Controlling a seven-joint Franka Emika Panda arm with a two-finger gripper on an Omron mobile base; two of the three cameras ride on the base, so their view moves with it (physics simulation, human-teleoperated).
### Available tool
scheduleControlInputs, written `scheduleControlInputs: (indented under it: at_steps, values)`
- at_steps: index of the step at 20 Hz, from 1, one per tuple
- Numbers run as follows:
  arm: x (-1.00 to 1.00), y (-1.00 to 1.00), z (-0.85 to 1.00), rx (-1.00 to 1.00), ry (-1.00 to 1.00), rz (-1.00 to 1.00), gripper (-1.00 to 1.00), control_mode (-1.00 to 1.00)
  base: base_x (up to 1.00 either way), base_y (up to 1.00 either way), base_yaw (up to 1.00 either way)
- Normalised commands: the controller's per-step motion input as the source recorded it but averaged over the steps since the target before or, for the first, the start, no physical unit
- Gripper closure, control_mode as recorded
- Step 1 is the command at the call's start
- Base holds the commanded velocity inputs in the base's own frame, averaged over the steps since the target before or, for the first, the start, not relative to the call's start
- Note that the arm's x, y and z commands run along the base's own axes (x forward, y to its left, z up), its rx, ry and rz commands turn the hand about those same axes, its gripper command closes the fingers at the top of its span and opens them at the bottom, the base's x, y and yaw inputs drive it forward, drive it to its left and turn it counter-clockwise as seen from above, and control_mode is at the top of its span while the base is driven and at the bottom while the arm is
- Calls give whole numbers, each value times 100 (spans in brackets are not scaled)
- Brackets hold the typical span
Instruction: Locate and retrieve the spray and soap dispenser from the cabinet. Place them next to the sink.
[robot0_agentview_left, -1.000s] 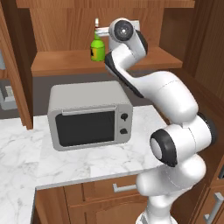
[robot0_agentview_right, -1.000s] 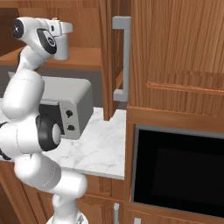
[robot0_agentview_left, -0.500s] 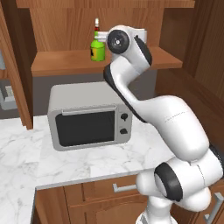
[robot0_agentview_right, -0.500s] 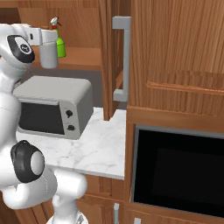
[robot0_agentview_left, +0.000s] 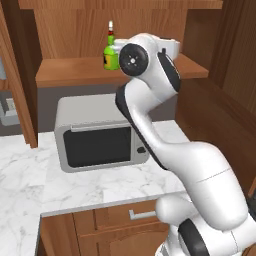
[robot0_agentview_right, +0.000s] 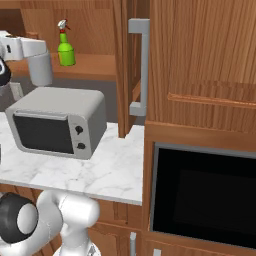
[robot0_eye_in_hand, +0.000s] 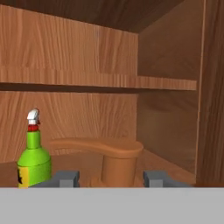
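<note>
Spray (robot0_eye_in_hand: 33, 158): a small bright green bottle is standing upright on the cabinet's lower board, showing a yellow-and-black label low on its body, a narrow neck, a red collar and a white nozzle on top.
Spray's place: it is sitting toward the left of the hand view, apart from the finger tips; in the left base view it is standing just behind the arm's dark joint; in the right base view it is rising well clear on the wooden board.
Cabinet (robot0_eye_in_hand: 87, 78): brown wood is forming the back wall, a shelf is running across the middle, and the door with its long grey bar handle (robot0_agentview_right: 142, 67) is hanging open to the right.
Soap dispenser (robot0_eye_in_hand: 111, 157): an orange-brown dispenser with a pump top is sitting in the cabinet, straight ahead of the gripper.
Gripper (robot0_eye_in_hand: 111, 178): its two tips are standing apart, gripping nothing.
Microwave (robot0_agentview_left: 97, 132): a grey box with a dark window is resting on the white marble counter (robot0_agentview_left: 30, 180) below the cabinet.
</note>
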Motion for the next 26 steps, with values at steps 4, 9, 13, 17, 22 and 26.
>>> scheduleControlInputs:
  at_steps: [4, 9, 13, 17, 22, 26]
  values:
    - [-97, 0, -6, 0, 0, -2, 100, -100, 0, 0, 0]
    - [-100, 0, -9, -5, 3, 0, 100, -100, 0, 0, 0]
    - [-96, 0, -33, -9, 1, 1, 100, -100, 0, 0, 0]
    - [-92, -5, -62, -9, 0, 5, 100, -100, 0, 0, 0]
    - [-84, 0, -60, -6, 0, 5, 100, -100, 0, 0, 0]
    - [-75, 0, -48, -4, -1, 0, 100, -100, 0, 0, 0]
